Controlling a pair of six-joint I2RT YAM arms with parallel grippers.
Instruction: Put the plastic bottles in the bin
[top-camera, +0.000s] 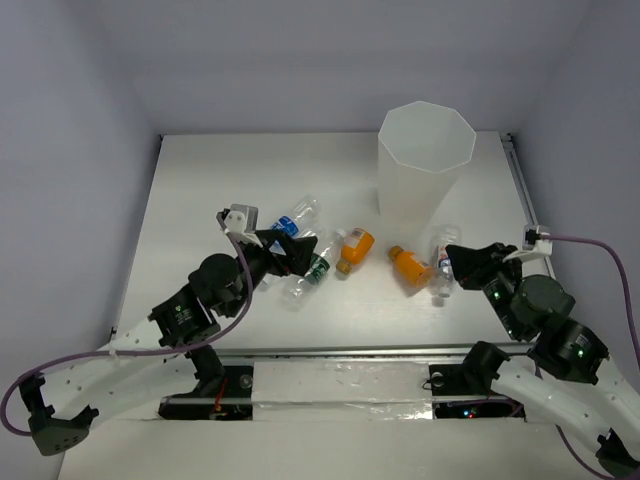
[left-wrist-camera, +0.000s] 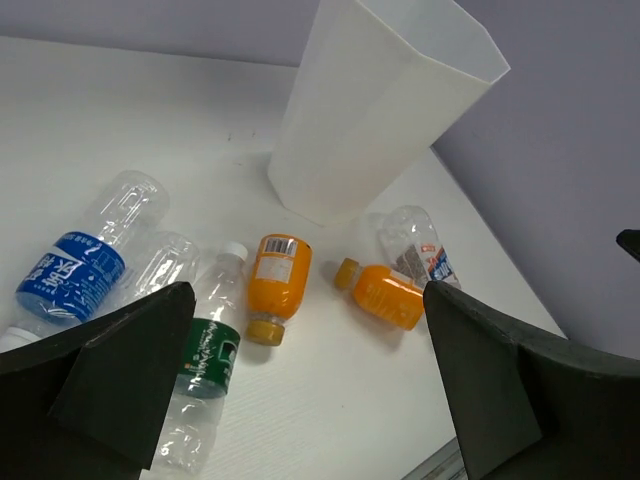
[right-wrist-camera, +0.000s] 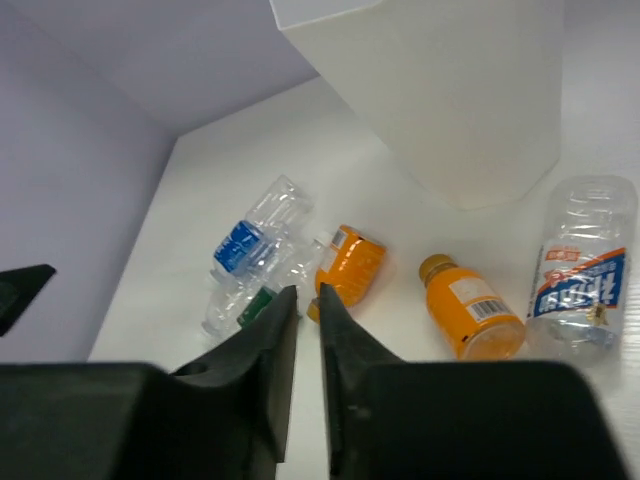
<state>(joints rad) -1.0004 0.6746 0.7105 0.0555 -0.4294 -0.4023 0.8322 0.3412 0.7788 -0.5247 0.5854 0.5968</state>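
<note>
Plastic bottles (top-camera: 354, 248) lie on their sides on the desk (top-camera: 200, 190), strung along the near side of the bin (top-camera: 425, 190) and out to its left. The orange bottles (top-camera: 410, 266) lie closest to the bin's base, with a clear bottle (top-camera: 440, 262) with a blue, red and white label beside them. The blue-labelled bottle (left-wrist-camera: 70, 275) and green-labelled bottle (left-wrist-camera: 205, 355) are farther left. Bare desk runs left of the bin to the far edge. The left fingers (left-wrist-camera: 130, 370) are spread wide over that left cluster. The right fingers (right-wrist-camera: 265, 340) are almost together, gripping nothing.
</note>
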